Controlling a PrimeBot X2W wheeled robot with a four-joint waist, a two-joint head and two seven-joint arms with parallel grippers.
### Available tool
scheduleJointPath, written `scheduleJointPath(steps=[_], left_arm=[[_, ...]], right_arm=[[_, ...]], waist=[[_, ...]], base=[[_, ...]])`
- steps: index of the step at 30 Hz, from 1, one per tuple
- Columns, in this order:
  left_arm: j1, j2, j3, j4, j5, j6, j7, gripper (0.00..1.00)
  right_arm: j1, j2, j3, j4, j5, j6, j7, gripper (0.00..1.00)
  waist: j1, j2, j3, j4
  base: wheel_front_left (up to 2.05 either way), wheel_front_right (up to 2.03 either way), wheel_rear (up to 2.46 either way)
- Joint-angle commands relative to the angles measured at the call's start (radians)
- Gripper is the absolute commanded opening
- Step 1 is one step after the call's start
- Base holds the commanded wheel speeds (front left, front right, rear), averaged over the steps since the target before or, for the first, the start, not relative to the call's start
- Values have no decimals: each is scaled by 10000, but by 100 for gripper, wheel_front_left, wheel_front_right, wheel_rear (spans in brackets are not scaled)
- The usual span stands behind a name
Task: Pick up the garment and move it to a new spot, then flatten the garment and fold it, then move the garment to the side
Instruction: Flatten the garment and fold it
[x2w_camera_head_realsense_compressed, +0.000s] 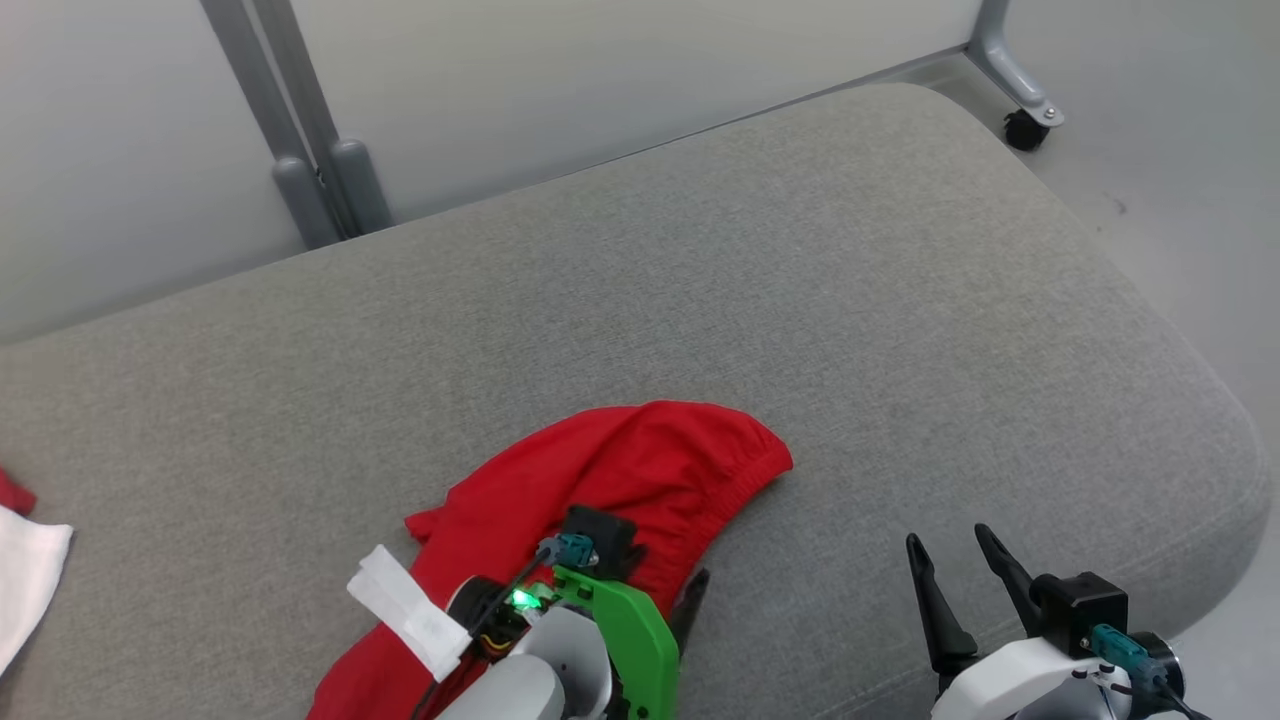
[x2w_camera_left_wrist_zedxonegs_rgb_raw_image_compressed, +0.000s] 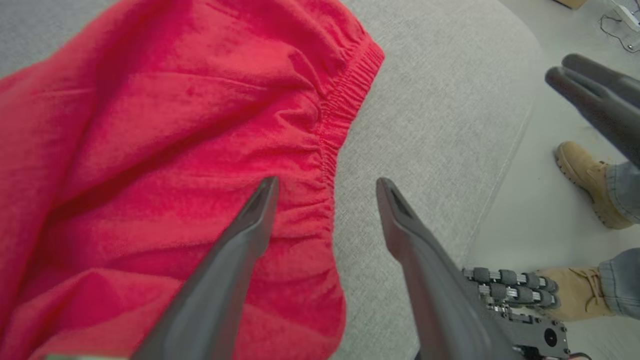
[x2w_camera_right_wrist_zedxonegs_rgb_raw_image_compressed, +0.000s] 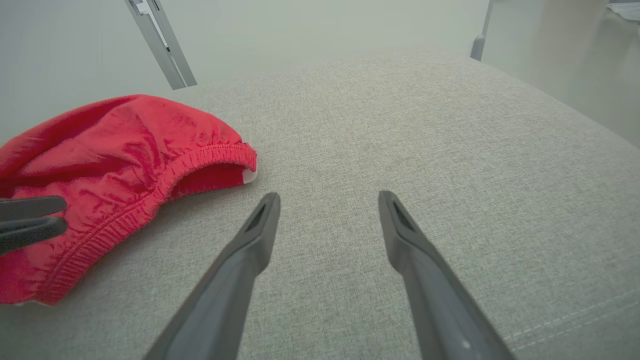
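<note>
Left gripper (x2w_camera_left_wrist_zedxonegs_rgb_raw_image_compressed: 325, 186) apart over red garment (x2w_camera_left_wrist_zedxonegs_rgb_raw_image_compressed: 150, 125), right gripper (x2w_camera_right_wrist_zedxonegs_rgb_raw_image_compressed: 327, 196) apart; tan boots (x2w_camera_left_wrist_zedxonegs_rgb_raw_image_compressed: 582, 172) in left wrist view

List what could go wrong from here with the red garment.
1. The left pincer stands open over the elastic hem of the garment; closing may catch just one layer or slip off.
2. A person's boots stand beside the cushion, near the right pincer; a swing could reach them.
</note>
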Motion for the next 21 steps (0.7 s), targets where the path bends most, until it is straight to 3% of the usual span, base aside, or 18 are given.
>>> scheduleJointPath(steps=[1,2,3,4,10,15,18,21], left_arm=[[-319,35,-32,447,181,37,33,70],[-371,-11,-50,759,151,57,55,47],[-486,-49,-94,1115,198,93,30,31],[-608,-67,-127,1382,288,151,-31,0],[-902,-174,267,2280,-441,-37,-679,0],[-999,-251,894,1670,-2519,-308,-1400,0],[-1110,-232,978,1181,-4198,-44,-1672,0],[-1362,-232,751,1347,-4818,360,-2210,0]], right_arm=[[-60,14,21,15,62,-10,-9,100],[-71,21,14,15,70,-10,-9,100],[-93,29,10,23,73,-10,-9,100],[-114,36,6,26,76,-10,-9,100],[-162,81,-84,16,70,-10,-9,100],[-247,81,27,54,16,-10,-8,100],[-329,55,131,101,37,-10,-9,100],[-440,25,207,136,78,-10,-9,100]], waist=[[0,0,223,-326],[0,0,242,-350],[0,0,265,-385],[0,0,280,-401],[0,0,314,-367],[0,0,335,-316],[0,0,376,-355],[0,0,421,-421]], base=[[0,0,0],[0,0,0],[0,0,0],[0,0,0],[0,0,0],[0,0,0],[0,0,0],[0,0,0]])
